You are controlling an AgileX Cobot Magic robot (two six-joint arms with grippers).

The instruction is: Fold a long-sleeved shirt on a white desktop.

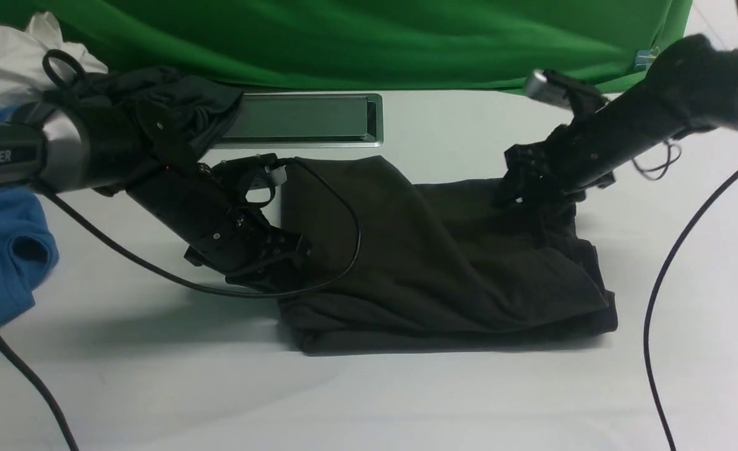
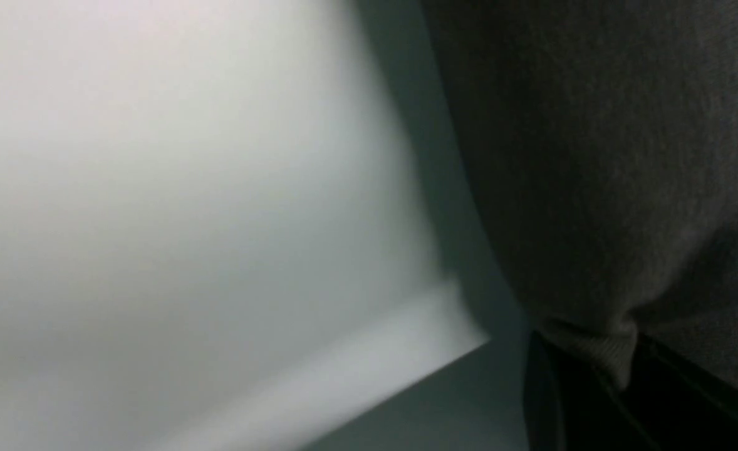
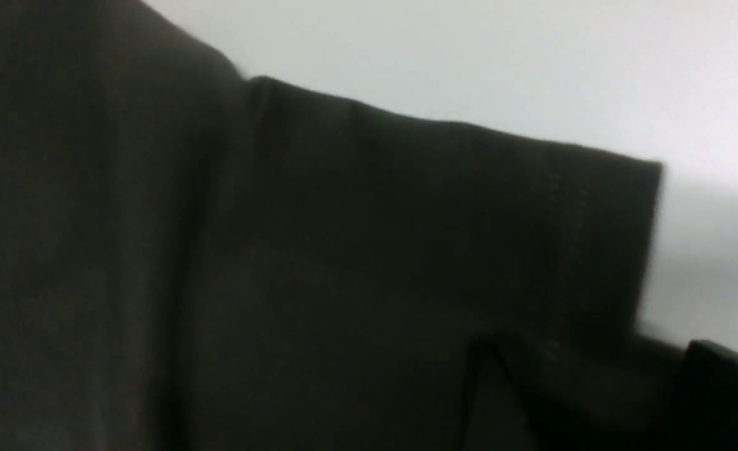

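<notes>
shirt: long-sleeved shirt (image 1: pixel 444 263), dark olive-brown, folded into a thick rectangular bundle mid white desktop (image 1: pixel 369 401), just in front of the silver-framed cable slot (image 1: pixel 303 119)
left gripper (image 1: pixel 281 257): low at the bundle's left edge, jaws closed on a pinch of knit fabric; the left wrist view shows ribbed cloth (image 2: pixel 601 351) bunched between the dark fingers
right gripper (image 1: pixel 522 188): down on the bundle's far right corner, touching cloth; jaws partly open; whether they're moving can't be told; the right wrist view shows only a stitched hem (image 3: pixel 569 225) and one dark finger (image 3: pixel 720 388)
clutter: blue shirt (image 1: pixel 5 250) at the left edge, charcoal garment (image 1: pixel 175 100) behind the left arm, green backdrop (image 1: pixel 369 37)
</notes>
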